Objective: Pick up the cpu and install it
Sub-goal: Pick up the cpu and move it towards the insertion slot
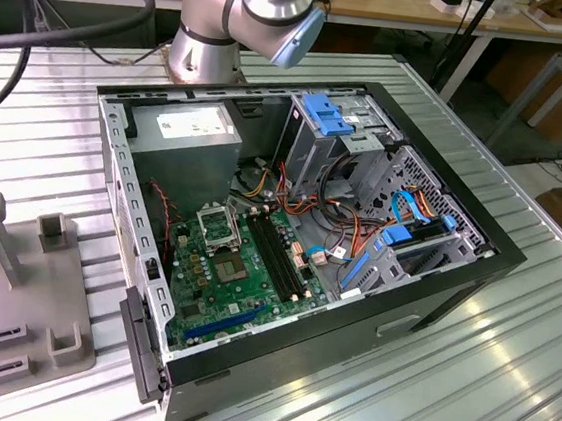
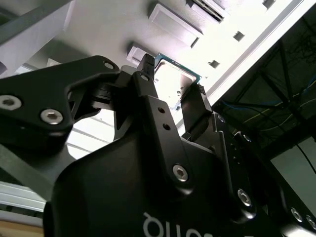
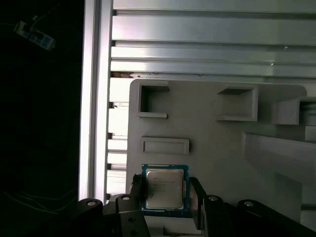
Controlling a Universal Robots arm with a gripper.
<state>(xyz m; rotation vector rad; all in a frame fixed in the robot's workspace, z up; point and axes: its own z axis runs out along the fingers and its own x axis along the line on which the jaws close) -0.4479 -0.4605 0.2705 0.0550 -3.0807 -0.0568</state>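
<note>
The cpu (image 3: pixel 165 188), a small square chip with a silver-grey top and green edge, sits between the two black fingers of my gripper (image 3: pixel 166 197), which is shut on its opposite edges. The second wrist view shows the cpu (image 2: pixel 174 79) from the other side, pinched at the fingertips of the gripper (image 2: pixel 173 75). It hangs over the grey fixture plate (image 3: pixel 207 133), near a shallow rectangular slot (image 3: pixel 165 145). In the exterior view the green motherboard (image 1: pixel 243 282) lies inside the open computer case (image 1: pixel 434 287), with its black-framed socket (image 1: pixel 221 226) uncovered.
The grey fixture plate (image 1: pixel 11 293) with raised blocks lies at the exterior view's left of the case on the ribbed metal table (image 1: pixel 463 391). The arm's base (image 1: pixel 213 43) stands behind the case. Cables, blue drive brackets (image 1: pixel 331 113) and a power supply (image 1: pixel 194 126) crowd the case interior.
</note>
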